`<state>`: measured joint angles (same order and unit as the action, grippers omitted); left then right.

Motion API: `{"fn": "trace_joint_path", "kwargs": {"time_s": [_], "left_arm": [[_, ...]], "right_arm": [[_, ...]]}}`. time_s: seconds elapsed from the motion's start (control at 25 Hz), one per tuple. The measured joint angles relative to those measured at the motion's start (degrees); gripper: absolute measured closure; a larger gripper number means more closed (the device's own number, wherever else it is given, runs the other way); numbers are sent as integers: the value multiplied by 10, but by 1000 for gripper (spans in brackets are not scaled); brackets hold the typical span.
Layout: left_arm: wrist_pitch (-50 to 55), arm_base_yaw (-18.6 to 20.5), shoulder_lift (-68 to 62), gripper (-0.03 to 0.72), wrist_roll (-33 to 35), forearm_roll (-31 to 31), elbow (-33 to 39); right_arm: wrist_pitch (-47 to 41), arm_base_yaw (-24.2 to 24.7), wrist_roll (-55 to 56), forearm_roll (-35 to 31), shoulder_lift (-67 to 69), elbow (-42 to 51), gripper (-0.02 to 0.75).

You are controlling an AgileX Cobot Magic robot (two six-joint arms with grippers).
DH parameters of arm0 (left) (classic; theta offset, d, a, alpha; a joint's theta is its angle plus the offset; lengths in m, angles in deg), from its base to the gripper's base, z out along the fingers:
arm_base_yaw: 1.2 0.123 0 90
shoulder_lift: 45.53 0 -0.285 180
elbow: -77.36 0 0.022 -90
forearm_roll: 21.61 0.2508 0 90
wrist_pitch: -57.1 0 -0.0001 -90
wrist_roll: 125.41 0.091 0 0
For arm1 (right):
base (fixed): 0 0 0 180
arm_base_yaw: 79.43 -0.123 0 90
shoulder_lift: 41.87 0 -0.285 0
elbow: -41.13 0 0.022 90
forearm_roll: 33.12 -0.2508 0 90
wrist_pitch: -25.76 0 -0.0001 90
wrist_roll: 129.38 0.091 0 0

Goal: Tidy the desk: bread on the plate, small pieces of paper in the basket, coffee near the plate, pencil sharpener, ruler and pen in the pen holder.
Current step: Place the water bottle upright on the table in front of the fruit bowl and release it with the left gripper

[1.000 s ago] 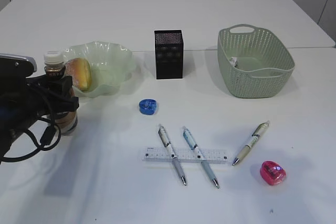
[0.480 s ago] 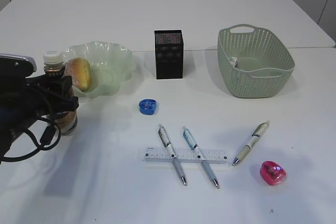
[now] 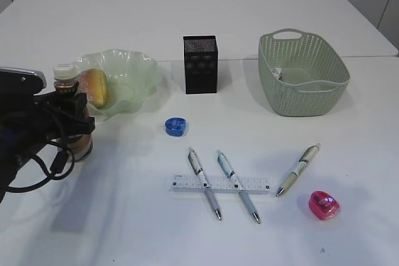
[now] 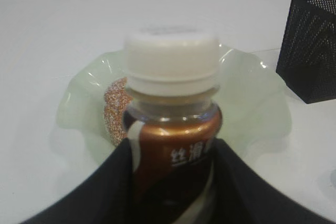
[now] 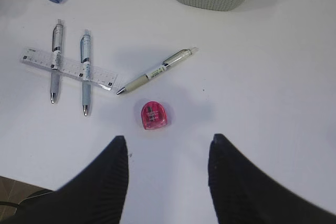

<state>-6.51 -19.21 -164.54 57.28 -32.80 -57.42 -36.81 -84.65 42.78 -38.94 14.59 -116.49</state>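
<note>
We're seeing the left claw [image 4: 170, 182] pinching the coffee bottle [image 3: 73, 113] around its body, a black finger on each side of the brown label. Versus a second ago, the bottle is sitting slightly lower, otherwise about where it was; the arm has crept with it. The bottle is standing upright at the left of the surface [image 3: 124, 216], just beside the plate's near-left rim. The bread [image 3: 95, 86] is lying in the plate.

The right claw [image 5: 168, 156] is hanging spread and empty above the pink sharpener [image 5: 154, 115]. Nothing else has moved: blue sharpener [image 3: 176, 126] mid-surface, ruler [image 3: 221, 184] under two pens [image 3: 204, 182], third pen [image 3: 298, 169] to the right, pen holder [image 3: 200, 65] far centre, basket [image 3: 302, 73] far right with a paper scrap [image 3: 278, 74] inside.
</note>
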Motion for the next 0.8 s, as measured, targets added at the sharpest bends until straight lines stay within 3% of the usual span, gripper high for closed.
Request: {"fn": "trace_joint_path", "kwargs": {"time_s": [0.8], "left_arm": [[0,0,7,392,0,0,-1]], "right_arm": [[0,0,0,-2,0,0,342]]}}
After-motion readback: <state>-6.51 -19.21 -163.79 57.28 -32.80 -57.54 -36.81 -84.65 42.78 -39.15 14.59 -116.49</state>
